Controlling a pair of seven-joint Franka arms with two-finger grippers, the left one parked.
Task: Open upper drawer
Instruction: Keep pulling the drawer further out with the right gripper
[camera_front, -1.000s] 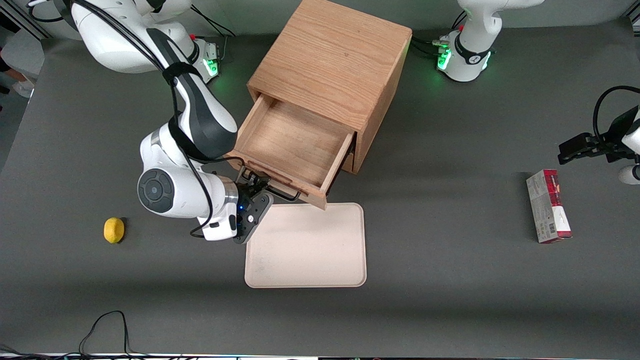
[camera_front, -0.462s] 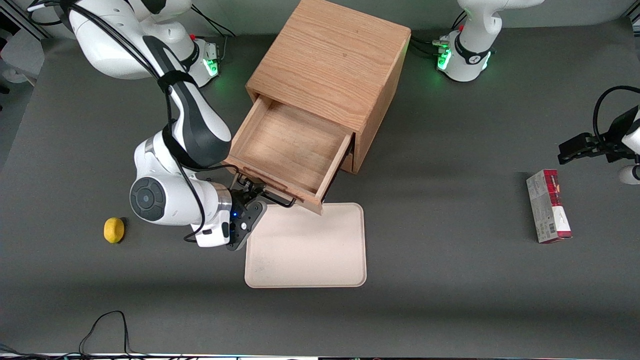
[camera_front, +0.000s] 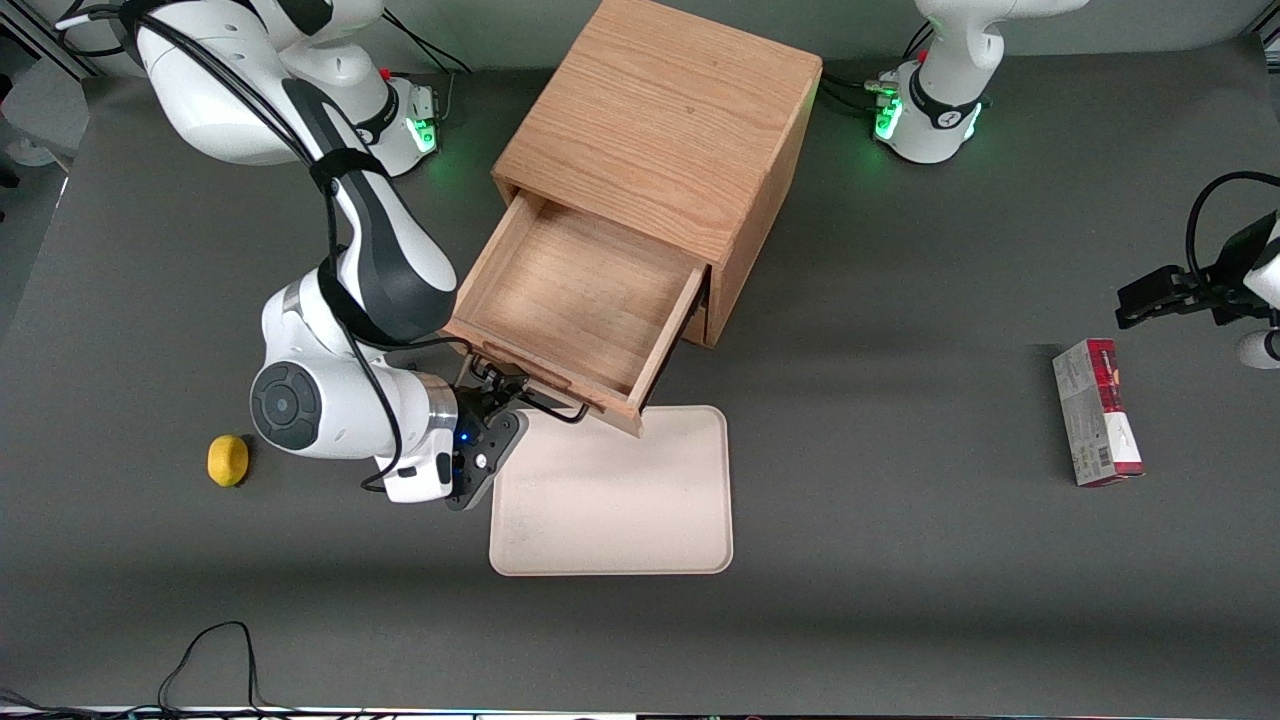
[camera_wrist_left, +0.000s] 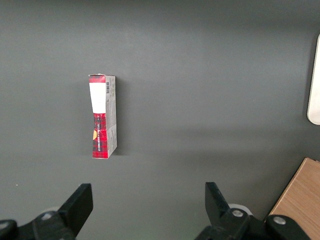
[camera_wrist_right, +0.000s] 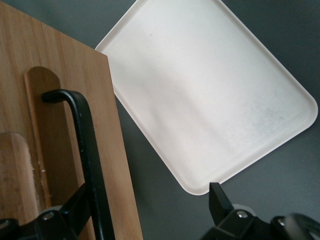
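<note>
Since a second ago the right arm has swung a little toward its own end of the table (camera_front: 900, 600), and the upper drawer (camera_front: 575, 290) has come out slightly with it, its front corner now overlapping the tray (camera_front: 620, 500).

The table is covered in flat, matte grey. The cabinet (camera_front: 660, 130) is a boxy block of light oak with clear grain. It is loose on the table, so a pull that is off line could drag or turn the whole box. The drawer is a shallow, empty wooden tray standing well out of the cabinet. It looks nearly fully open, and pulling further may bring it off its runners and tip it. The cream tray is smooth and rectangular with rounded corners and a low rim. The drawer front above its edge could catch it if it drops.

The gripper (camera_wrist_right: 147, 200) sits in front of the drawer, well above the table beside the tray, with its jaws spread wide and clamping nothing. The thin black wire handle (camera_wrist_right: 90, 150) runs just inside one finger (camera_wrist_right: 75, 210), hooked rather than pinched, so I judge it could slip free on a sideways tug.

Toward the parked arm's end lies a red and white carton (camera_front: 1095, 410). A small yellow lemon (camera_front: 228, 460) sits near the working arm.
</note>
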